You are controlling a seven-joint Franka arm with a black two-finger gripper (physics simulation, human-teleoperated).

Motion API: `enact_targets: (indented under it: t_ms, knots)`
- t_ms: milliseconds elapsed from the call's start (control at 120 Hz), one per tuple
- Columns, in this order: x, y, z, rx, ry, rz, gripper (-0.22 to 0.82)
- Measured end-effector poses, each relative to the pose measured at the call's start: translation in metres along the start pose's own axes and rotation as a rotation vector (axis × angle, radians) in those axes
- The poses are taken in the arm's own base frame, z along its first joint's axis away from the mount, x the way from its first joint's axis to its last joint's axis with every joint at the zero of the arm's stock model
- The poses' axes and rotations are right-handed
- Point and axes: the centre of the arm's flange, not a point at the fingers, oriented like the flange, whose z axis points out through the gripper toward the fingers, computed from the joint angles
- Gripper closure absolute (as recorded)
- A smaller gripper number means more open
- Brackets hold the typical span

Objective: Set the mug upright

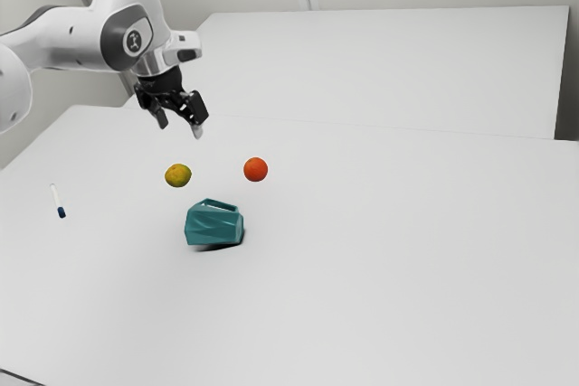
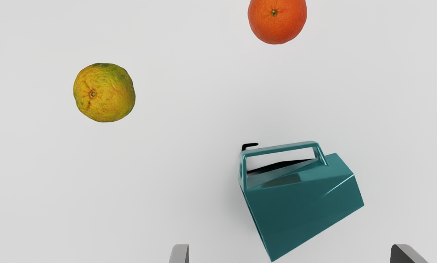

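The teal faceted mug (image 1: 214, 225) lies on its side on the white table, its handle toward the two fruits. My gripper (image 1: 180, 131) hangs well above the table, apart from the mug, on the exterior view's upper left. From the wrist view, the mug (image 2: 302, 204) shows its angular side wall and its handle; its inside is hidden. The gripper (image 2: 289, 254) is open there, its two fingertips wide apart with nothing held between them.
A yellow-green citrus (image 1: 178, 175) and an orange (image 1: 256, 169) rest near the mug on the table (image 1: 389, 268). A small white and blue stick-like item (image 1: 58, 202) lies toward the exterior view's left.
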Motion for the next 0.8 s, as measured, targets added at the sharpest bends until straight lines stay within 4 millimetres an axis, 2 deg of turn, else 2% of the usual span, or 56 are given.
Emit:
enact_targets:
  t_ms: [92,125,192,292,392,442,500,625,800]
  knots:
    - [-0.009,-0.007,0.006,-0.021,-0.012,-0.021,0.00]
    - [-0.017,-0.012,0.007,-0.030,-0.015,-0.034,0.00]
    - [-0.039,-0.024,0.025,-0.095,-0.042,-0.088,0.00]
    - [-0.063,-0.053,0.045,-0.183,-0.060,-0.194,0.00]
    - [-0.073,-0.088,0.065,-0.229,-0.078,-0.290,0.00]
    - [-0.076,-0.099,0.075,-0.243,-0.088,-0.320,0.00]
    - [-0.072,-0.094,0.084,-0.259,-0.100,-0.321,0.00]
    - [-0.050,-0.052,0.101,-0.273,-0.134,-0.255,0.00]
    - [-0.052,-0.064,0.116,-0.288,-0.156,-0.287,0.00]
